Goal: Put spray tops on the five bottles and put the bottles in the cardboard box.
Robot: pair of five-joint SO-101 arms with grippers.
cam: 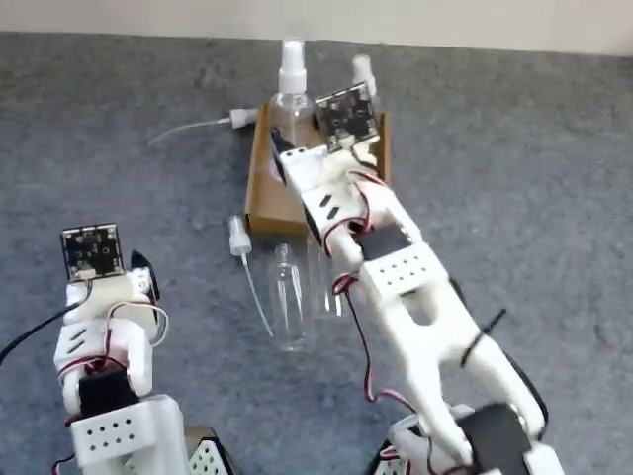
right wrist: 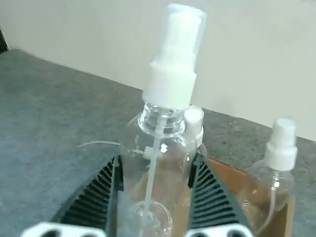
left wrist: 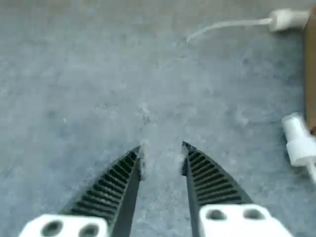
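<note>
The cardboard box [cam: 259, 203] sits at the table's far middle. A clear bottle with a white spray top [cam: 292, 94] [right wrist: 159, 163] stands upright at the box, and my right gripper [cam: 289, 146] [right wrist: 155, 182] is shut on its body, one finger on each side. Another capped bottle [cam: 363, 74] [right wrist: 274, 177] stands in the box [right wrist: 232, 180] beside it. Just behind the held bottle a further white top [right wrist: 196, 121] peeks out. Two uncapped bottles [cam: 288, 295] [cam: 326, 282] lie on the carpet before the box. My left gripper [cam: 143, 269] [left wrist: 161, 159] hovers nearly shut over bare carpet.
One loose spray top [cam: 237, 236] [left wrist: 298, 140] with its tube lies left of the lying bottles. Another loose spray top [cam: 242, 119] [left wrist: 286, 19] lies by the box's far left corner, tube trailing left. Grey carpet covers the table; a pale wall runs behind.
</note>
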